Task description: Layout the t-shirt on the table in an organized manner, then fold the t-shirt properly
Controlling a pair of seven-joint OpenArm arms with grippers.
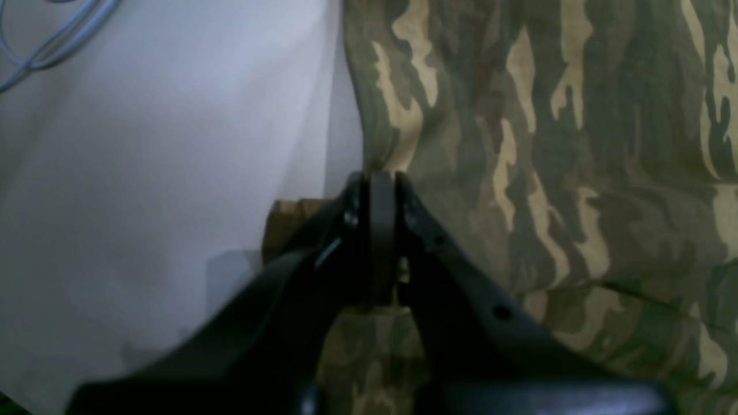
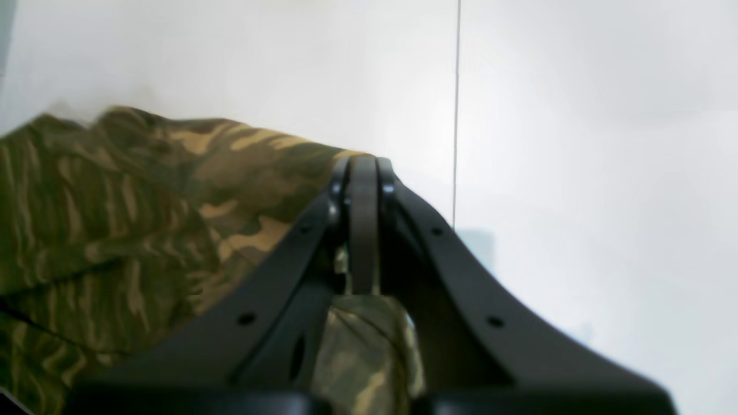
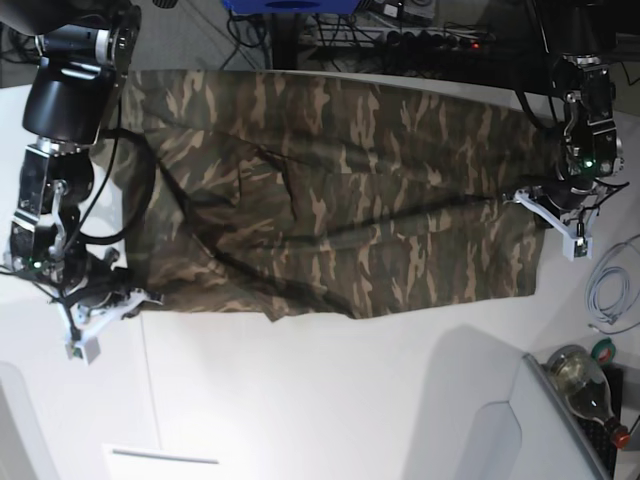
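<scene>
The camouflage t-shirt (image 3: 330, 190) lies spread wide across the white table (image 3: 330, 400) in the base view. My left gripper (image 1: 380, 184) is shut on the t-shirt's edge (image 1: 519, 173); in the base view it sits at the shirt's right edge (image 3: 535, 200). My right gripper (image 2: 362, 167) is shut on a corner of the t-shirt (image 2: 144, 196); in the base view it is at the shirt's lower left corner (image 3: 135, 298). The collar and the label are not visible.
A thin dark seam (image 2: 456, 115) runs across the table. Grey cables (image 1: 46, 40) lie on the table by the left arm. A bottle (image 3: 590, 385) and a grey bin edge (image 3: 535, 430) stand at the lower right. Cables and power strips (image 3: 420, 35) lie behind the table.
</scene>
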